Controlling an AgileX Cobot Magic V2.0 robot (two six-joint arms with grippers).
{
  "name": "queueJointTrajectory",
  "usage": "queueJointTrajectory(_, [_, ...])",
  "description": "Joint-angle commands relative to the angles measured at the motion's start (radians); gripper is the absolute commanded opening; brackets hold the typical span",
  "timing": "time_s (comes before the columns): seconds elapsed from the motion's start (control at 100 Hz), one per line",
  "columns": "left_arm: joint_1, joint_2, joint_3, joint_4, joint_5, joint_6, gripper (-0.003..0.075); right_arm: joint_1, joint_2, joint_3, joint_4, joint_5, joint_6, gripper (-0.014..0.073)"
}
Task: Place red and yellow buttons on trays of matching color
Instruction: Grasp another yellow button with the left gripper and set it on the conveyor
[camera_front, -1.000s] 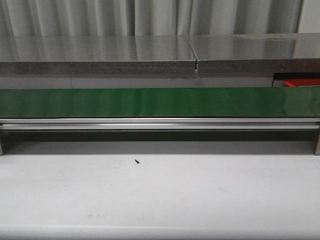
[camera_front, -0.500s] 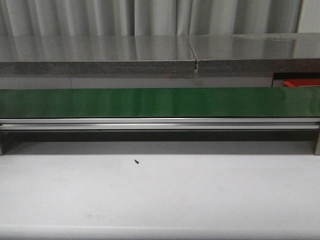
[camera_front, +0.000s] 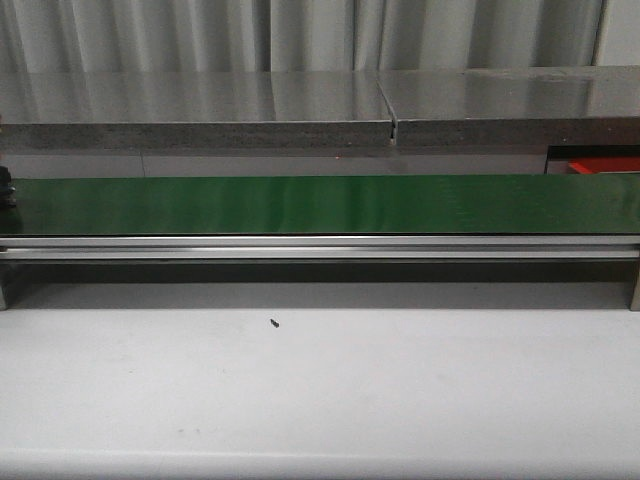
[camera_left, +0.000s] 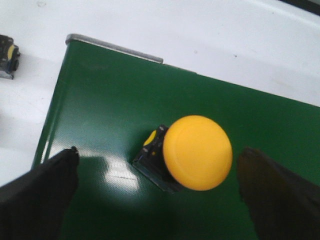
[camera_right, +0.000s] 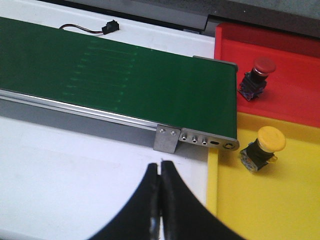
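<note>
**Three buttons in sight: one on the belt, two already on trays**

Three buttons show in the wrist views. A yellow button (camera_left: 197, 152) with a wide domed cap on a dark base stands upright on the green belt (camera_left: 100, 105), near the belt's end. The left gripper (camera_left: 157, 192) hangs over it with its two dark fingers (camera_left: 37, 195) spread wide, one on each side of the button and clear of it; it holds nothing.

A red button (camera_right: 257, 75) stands upright on the red tray (camera_right: 290, 90), close to the tray's edge next to the belt. A second yellow button (camera_right: 262, 147) lies on the yellow tray (camera_right: 265, 200), just beside the belt's metal end bracket (camera_right: 197, 137). The two trays sit side by side past the belt's end, touching along one edge.

The right gripper (camera_right: 160, 195) is above the white table (camera_right: 65, 170), near the belt's end and the yellow tray. Its fingers are pressed together with only a thin line between them, and nothing is between them.

In the front view the belt (camera_front: 320, 205) runs across the whole width, with a small dark speck (camera_front: 273, 322) on the table (camera_front: 320, 400) in front. A sliver of the red tray (camera_front: 605, 164) shows at the far right behind the belt. A dark shape at the far left edge is too cut off to identify.
</note>
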Motion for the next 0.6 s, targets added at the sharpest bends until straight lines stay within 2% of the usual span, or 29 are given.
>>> queueJointTrajectory(0.0, [-0.005,-0.082,-0.044,-0.026,-0.035,0.006,0.0701,0.001,-0.001,-0.027,0.014,-0.062,-0.005,-0.0069])
queueJointTrajectory(0.11, [0.010,-0.144,-0.044,-0.026,-0.070,0.003,0.0655,0.001,-0.001,-0.027,0.014,-0.062,-0.005,-0.0069])
queueJointTrajectory(0.2, [0.054,-0.190,-0.044,-0.026,-0.081,0.003,0.0648,0.001,-0.001,-0.027,0.014,-0.062,-0.005,-0.0069])
queueJointTrajectory(0.27, [0.113,-0.212,-0.042,-0.026,-0.072,0.003,0.0648,0.001,-0.001,-0.027,0.014,-0.062,-0.005,-0.0069])
queueJointTrajectory(0.45, [0.312,-0.212,-0.033,0.030,0.064,0.003,0.0648,0.001,-0.001,-0.027,0.014,-0.062,-0.005,-0.0069])
queueJointTrajectory(0.59, [0.398,-0.195,0.004,0.038,0.009,0.006,0.0648,0.001,-0.001,-0.027,0.014,-0.062,-0.005,-0.0069])
